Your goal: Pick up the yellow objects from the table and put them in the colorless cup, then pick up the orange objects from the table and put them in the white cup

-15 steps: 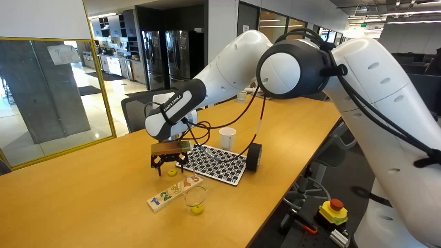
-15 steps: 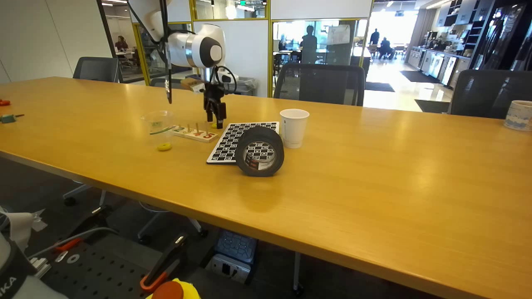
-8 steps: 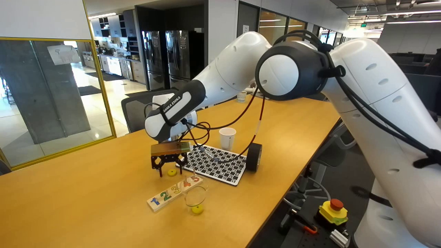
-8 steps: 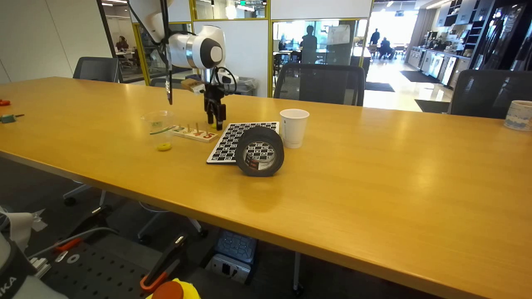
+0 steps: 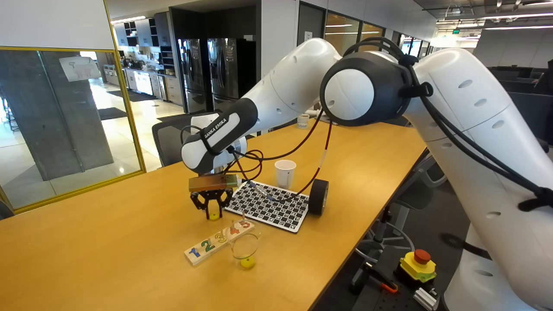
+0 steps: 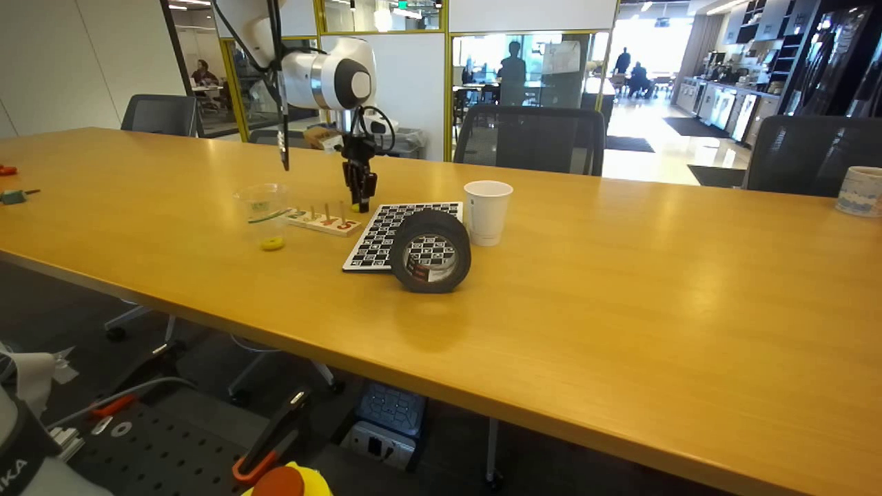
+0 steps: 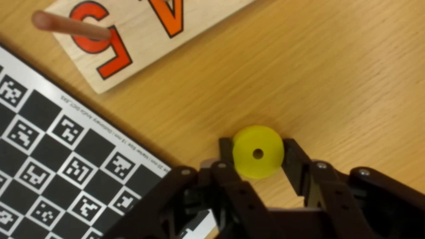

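Grasp State and Layout

We observe the gripper pointing downward, clenched on a yellow disc that has a small hole at its center. In the wrist view we see its dark fingers against opposite sides of the disc. The fingertips reach down close to the table; we cannot tell whether the disc clears the surface.

We reference positions to the table's two long edges: the near edge, beside the arm's base, and the far edge opposite. The held disc sits nearer the far edge than the colorless cup does. In both exterior views a second yellow disc shows at the base of that cup. Between the gripper and the colorless cup we locate the numbered strip, flat on the table, its pegs upright.

The checkered board lies just beside the gripper. A dark tape roll stands on its rim at the board's end toward the near edge. The white cup stands upright just beside the board and, in an exterior view, farther than the board from the table's visible far-left corner. We locate a mug well apart from these, near the far edge.
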